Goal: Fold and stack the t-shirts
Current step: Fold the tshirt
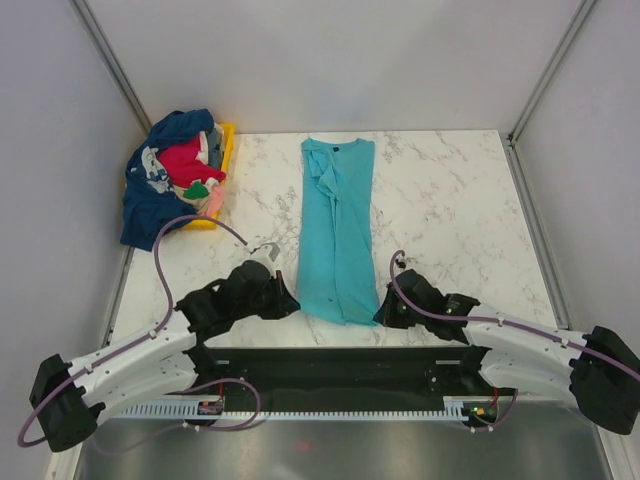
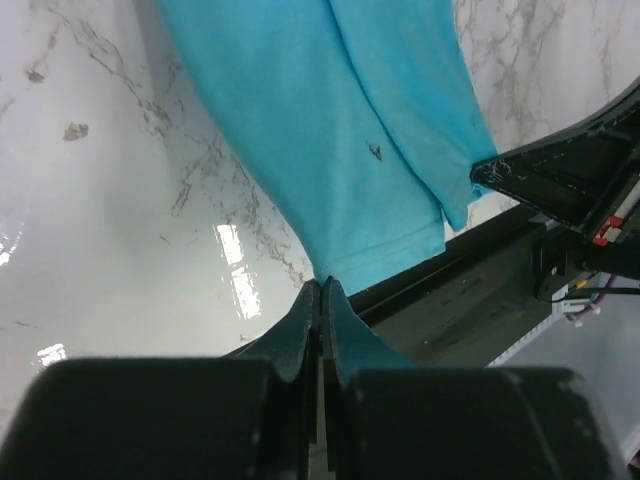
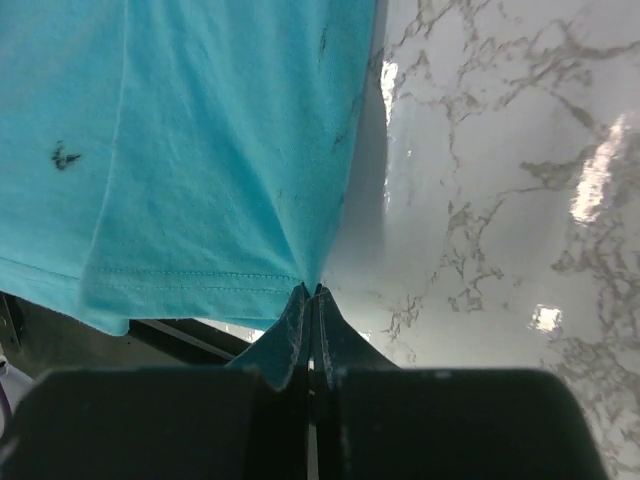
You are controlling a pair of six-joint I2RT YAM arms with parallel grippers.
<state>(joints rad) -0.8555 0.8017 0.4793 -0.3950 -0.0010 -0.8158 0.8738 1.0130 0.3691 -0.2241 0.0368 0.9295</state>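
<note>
- Clenched tight nearest the lens, the left hand (image 2: 320, 287) presses its dark tapered fingers together on the near left hem corner of the teal t-shirt (image 2: 340, 150)
- Equally clamped, the right hand (image 3: 312, 292) pinches the near right hem corner, with only a sliver of cloth caught at its tips
- Between the two hands, the teal t-shirt lies as a long narrow strip down the middle of the surface (image 1: 450, 210), collar at the far end and hem at the near edge
- Both pinches look shallow, so the thin knit could slip from one hand as the hem lifts, and the fold would land skewed
- The glossy top probably offers little friction, so the far half may slide with the pull and bunch rather than anchor the fold
- Rumpled creases near the collar could get trapped inside the fold
- The shirt is soft matte jersey with a stitched hem and a few dark specks, while the surface is hard, shiny and white with grey veins
- The other t-shirts (image 1: 170, 170), navy, red and greyish, sit in a crumpled heap over a yellow tray (image 1: 228, 150) at the far left, well apart
</note>
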